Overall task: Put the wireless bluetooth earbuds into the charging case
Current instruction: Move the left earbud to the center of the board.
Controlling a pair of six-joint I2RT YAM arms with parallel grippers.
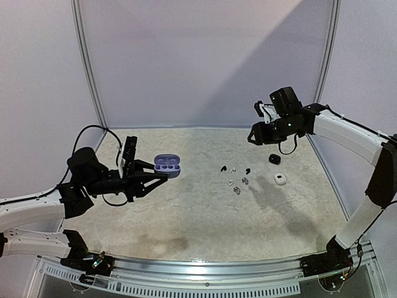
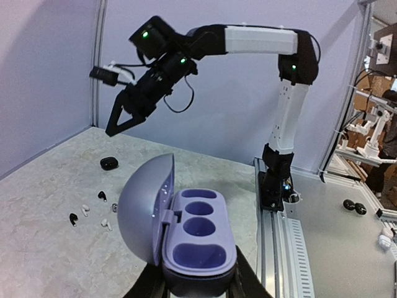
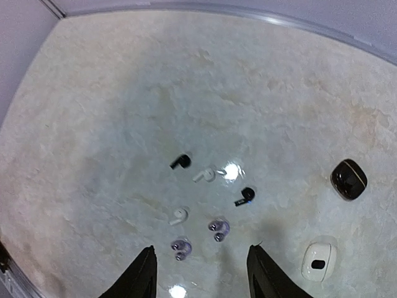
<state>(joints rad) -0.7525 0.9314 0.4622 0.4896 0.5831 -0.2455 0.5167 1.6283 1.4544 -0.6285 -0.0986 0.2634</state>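
The left pincer (image 1: 160, 176) is clamped on the base of the open purple case (image 2: 198, 242), lid up, seemingly lifted off the table (image 1: 186, 217). Farther out, six earbuds (image 3: 205, 174) lie loose on the table, well apart from it. The right pincer (image 3: 201, 251) hangs above them, fingers spread around nothing.

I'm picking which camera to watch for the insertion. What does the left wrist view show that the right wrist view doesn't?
Only left wrist: the open purple case, its wells empty, and the right arm from outside. Only right wrist: the white case and two lavender earbuds, which I can't pick out for sure in the other view. Both: the black case, black earbuds and white earbuds loose on the table, and the open right hand.
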